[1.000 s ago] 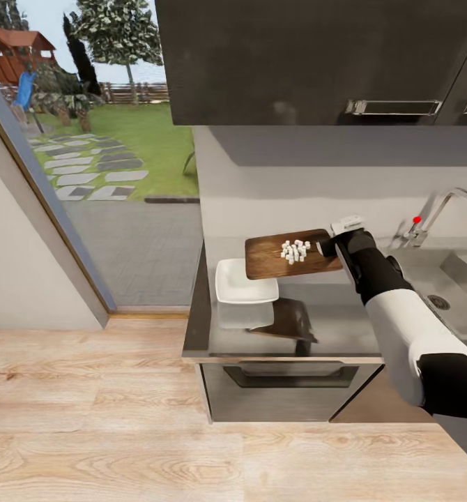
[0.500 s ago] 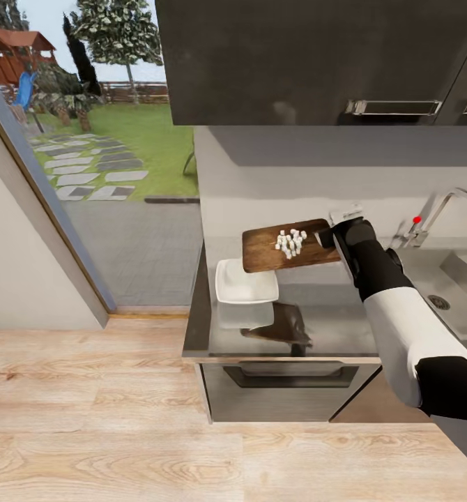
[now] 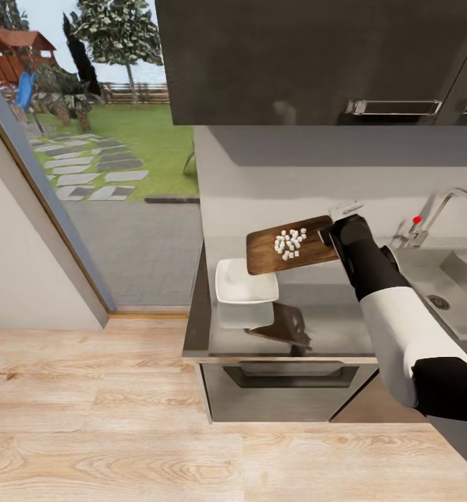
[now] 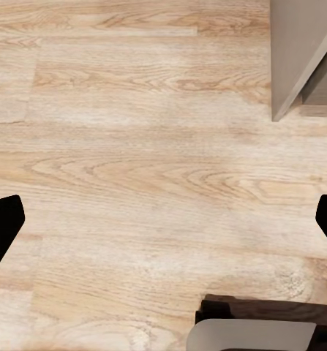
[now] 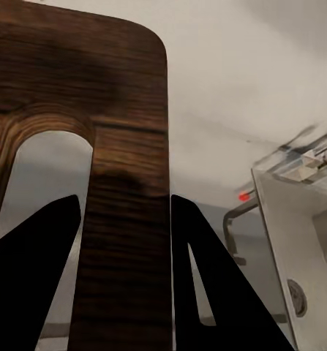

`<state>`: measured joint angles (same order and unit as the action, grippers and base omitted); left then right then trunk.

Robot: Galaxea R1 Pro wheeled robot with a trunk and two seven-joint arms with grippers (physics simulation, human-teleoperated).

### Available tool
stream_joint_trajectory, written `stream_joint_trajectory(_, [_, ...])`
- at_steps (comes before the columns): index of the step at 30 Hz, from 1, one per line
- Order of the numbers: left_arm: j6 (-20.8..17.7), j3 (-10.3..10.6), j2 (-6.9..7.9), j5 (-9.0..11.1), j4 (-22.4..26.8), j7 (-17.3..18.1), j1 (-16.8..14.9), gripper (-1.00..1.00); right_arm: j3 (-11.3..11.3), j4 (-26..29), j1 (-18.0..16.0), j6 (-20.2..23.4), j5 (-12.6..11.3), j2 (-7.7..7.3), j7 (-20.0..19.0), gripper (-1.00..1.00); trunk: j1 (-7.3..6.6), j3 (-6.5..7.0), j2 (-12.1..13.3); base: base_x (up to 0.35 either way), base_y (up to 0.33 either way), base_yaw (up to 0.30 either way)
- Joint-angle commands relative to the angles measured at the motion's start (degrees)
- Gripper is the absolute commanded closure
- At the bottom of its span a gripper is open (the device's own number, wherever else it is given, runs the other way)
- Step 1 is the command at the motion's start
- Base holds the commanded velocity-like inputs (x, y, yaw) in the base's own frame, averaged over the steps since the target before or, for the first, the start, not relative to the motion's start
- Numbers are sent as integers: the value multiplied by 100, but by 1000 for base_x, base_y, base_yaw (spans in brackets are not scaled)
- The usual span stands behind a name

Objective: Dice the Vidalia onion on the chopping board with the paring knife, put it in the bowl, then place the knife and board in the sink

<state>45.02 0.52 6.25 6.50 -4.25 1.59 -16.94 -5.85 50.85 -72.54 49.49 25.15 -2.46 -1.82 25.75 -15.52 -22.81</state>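
I'm holding the chopping board [image 3: 291,246] by its handle end in the right pincer [image 5: 123,219], clamped | diced onion [image 3: 289,242] is sitting mid-board, beyond the pincer | bowl [image 3: 244,283] is waiting below the far edge | I'm tipping slowly so cubes slide in, not onto the desk [image 3: 331,314].
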Motion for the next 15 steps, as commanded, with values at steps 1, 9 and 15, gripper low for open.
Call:
stream_joint_trajectory(1, [33,10,-1,36,-23,17,-11,-100,-23,4,-6,35,46,-1,-20,100,3,-11,-11,0,0,0])
stream_joint_trajectory(9, [33,10,-1,36,-23,17,-10,-100,-476,-4,-6,70,60,8,-20,100,3,-11,-11,0,0,0])
stream_joint_trajectory(15, [33,10,-1,38,-23,17,-11,-100,-556,-4,-6,111,60,8,-20,100,3,-11,-11,0,0,0])
